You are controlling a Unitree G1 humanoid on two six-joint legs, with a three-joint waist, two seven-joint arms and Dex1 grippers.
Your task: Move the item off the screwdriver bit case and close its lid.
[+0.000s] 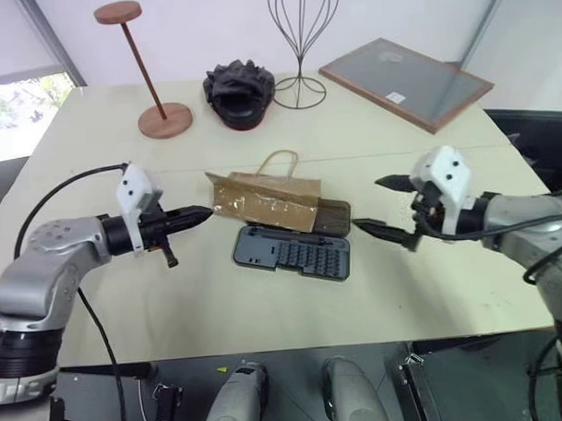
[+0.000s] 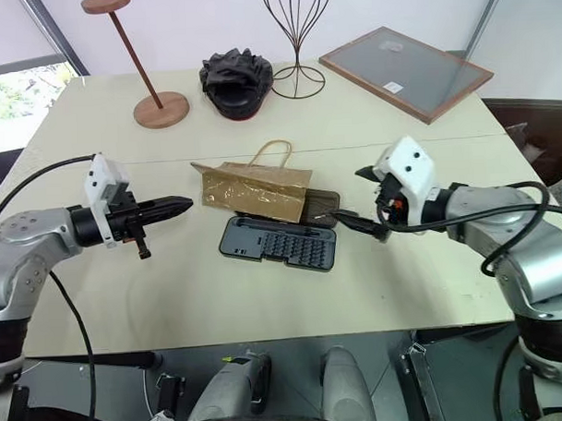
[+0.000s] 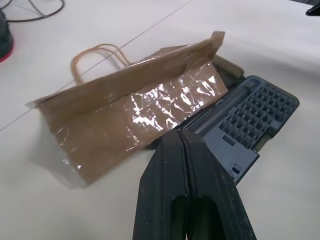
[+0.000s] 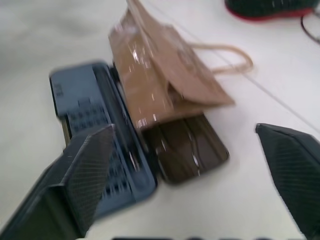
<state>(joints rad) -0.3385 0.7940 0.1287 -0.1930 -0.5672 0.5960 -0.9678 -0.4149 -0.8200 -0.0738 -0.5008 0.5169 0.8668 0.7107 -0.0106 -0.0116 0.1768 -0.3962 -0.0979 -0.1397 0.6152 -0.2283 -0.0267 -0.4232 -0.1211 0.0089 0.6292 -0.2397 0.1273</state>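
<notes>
Both arms reach inward level over the cream table, left gripper closed empty, right gripper spread wide, flanking the paper bag.

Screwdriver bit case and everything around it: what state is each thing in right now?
Screwdriver bit case: open, bits exposed, flat on table.
Lid: folded back flat, mostly under the bag.
Paper bag: lying across the lid, not held.
Left gripper: shut, empty, beside the bag.
Right gripper: open, empty, near the lid's end.
Hat stand: upright.
Framed panel: lying flat.
</notes>
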